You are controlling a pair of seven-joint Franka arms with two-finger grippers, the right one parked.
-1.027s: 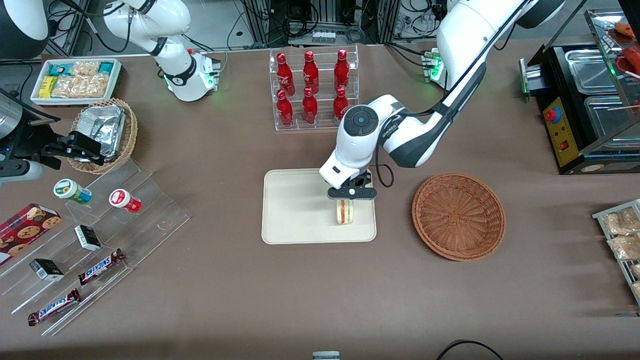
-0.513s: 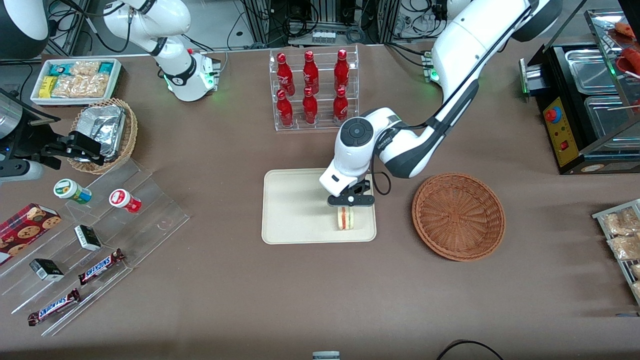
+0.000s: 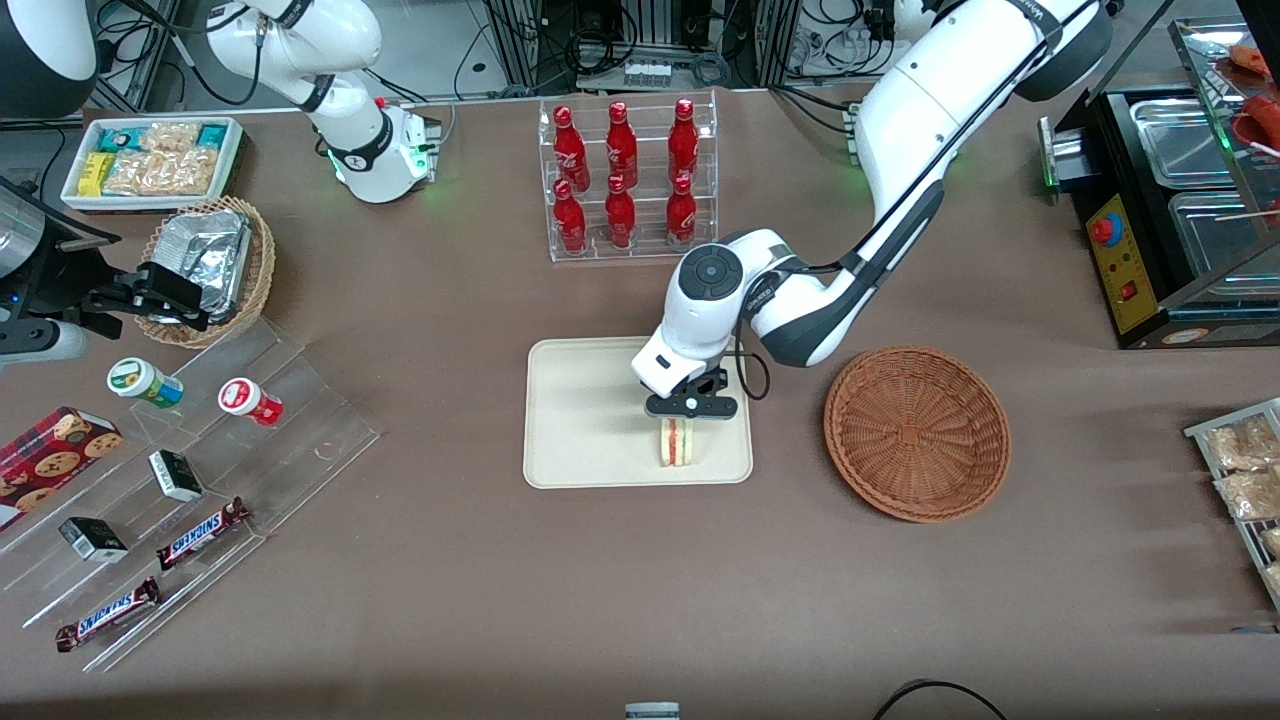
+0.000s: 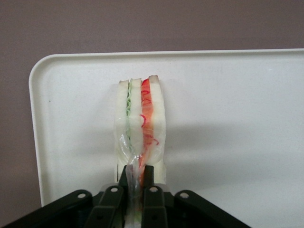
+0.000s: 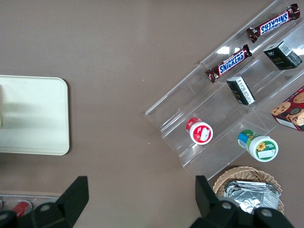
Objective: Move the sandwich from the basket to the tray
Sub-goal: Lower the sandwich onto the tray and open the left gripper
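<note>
– Over the tray (image 3: 580, 420), at its end nearer the basket, your left arm's gripper (image 3: 688, 408) has the sandwich (image 3: 677, 443). What do you want to get right here?

– The release. In the wrist view the fingers (image 4: 148, 176) are pressed together on the clear wrapper at the sandwich's (image 4: 140, 123) upper edge, so you are pinching film rather than bread. The wedge hangs cut edge up, red and green layers showing, well inside the tray's (image 4: 228, 95) rim. I cannot tell whether its lower edge is touching the tray.

– So go lower before you let go?

– I would judge so. Ease straight down until the wedge takes its own weight, then part the fingers slowly. A wedge held on its narrow edge is likely to tip flat, so keep it away from the rim nearer the front camera. Lift clear vertically so the film does not drag with you.

– And the basket (image 3: 917, 432)?

– Empty, standing on the table just beside the tray, toward the working arm's end.

– What has changed since a second ago?

– You have lowered the sandwich toward the tray, with only a little sideways drift. Your grip looks the same.
</note>
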